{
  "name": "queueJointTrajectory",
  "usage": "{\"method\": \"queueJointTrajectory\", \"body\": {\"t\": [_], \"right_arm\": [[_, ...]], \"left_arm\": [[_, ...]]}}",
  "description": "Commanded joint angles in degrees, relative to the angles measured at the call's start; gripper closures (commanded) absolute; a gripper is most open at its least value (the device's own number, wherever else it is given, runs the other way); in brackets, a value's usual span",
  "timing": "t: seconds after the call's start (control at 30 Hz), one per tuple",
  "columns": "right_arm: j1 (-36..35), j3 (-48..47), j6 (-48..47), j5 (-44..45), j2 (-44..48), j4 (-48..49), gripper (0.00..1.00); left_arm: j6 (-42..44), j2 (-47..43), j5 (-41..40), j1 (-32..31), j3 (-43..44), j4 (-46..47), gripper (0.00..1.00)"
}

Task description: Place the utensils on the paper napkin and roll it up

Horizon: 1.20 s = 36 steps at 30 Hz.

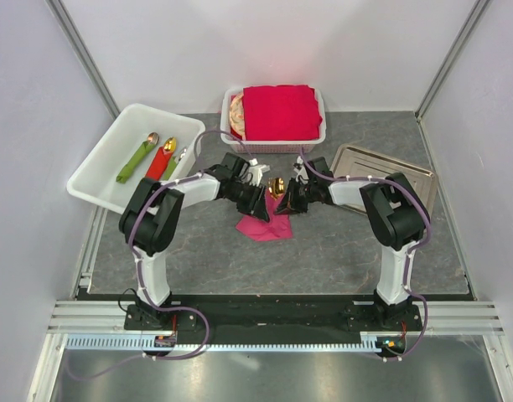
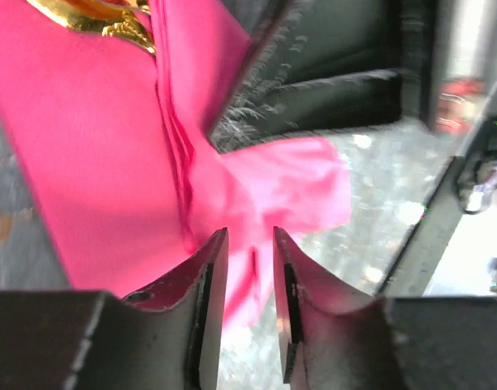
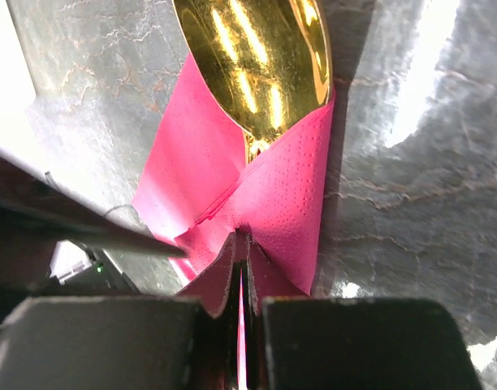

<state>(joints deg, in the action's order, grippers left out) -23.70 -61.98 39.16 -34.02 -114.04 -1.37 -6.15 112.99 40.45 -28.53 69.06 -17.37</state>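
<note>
The magenta paper napkin (image 1: 265,224) lies mid-table between both arms, folded around a gold spoon (image 1: 277,186). In the right wrist view the spoon's shiny bowl (image 3: 257,65) sticks out of the napkin (image 3: 289,203), and my right gripper (image 3: 242,237) is shut on the napkin's folded edge, a pink sliver showing between its jaws. My left gripper (image 2: 250,234) hovers at the crumpled napkin (image 2: 94,162) with its jaws a little apart and nothing pinched. A bit of gold utensil (image 2: 94,12) shows at the top left of that view. Other utensils are hidden.
A white bin (image 1: 97,167) at the back left holds spoons wrapped in green and red napkins. A white basket (image 1: 319,138) with a thick red napkin stack stands at the back centre. A metal tray (image 1: 382,172) lies at the right.
</note>
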Motion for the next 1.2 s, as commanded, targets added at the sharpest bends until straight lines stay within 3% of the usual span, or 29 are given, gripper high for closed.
{"method": "queueJointTrajectory", "body": {"t": [0.0, 0.27, 0.53, 0.87, 1.0, 1.17], "right_arm": [[0.1, 4.5, -0.4, 12.6, -0.7, -4.9, 1.0], [-0.4, 5.9, 4.0, 15.9, 0.0, -6.7, 1.0], [-0.6, 5.9, 6.8, 16.0, -0.7, -7.6, 1.0], [-0.7, 6.5, 7.6, 11.4, 1.5, -4.9, 0.99], [-0.3, 5.2, 5.4, 7.2, 4.3, -3.9, 0.85], [0.7, 3.2, 1.2, -2.2, 7.0, -2.5, 0.78]], "left_arm": [[-4.8, -7.8, 7.0, 0.4, -0.9, 6.4, 0.62], [-14.5, -5.6, 7.8, -3.7, -2.6, 8.0, 0.62], [-17.3, 0.6, 6.6, -4.2, -0.5, 9.9, 0.64], [-11.9, 5.9, -2.1, -3.9, 0.8, -3.0, 0.77], [-8.7, 5.7, -1.4, -3.9, 1.1, -6.2, 0.82], [-3.5, 4.1, -1.9, -3.9, 0.1, -8.7, 0.84]]}}
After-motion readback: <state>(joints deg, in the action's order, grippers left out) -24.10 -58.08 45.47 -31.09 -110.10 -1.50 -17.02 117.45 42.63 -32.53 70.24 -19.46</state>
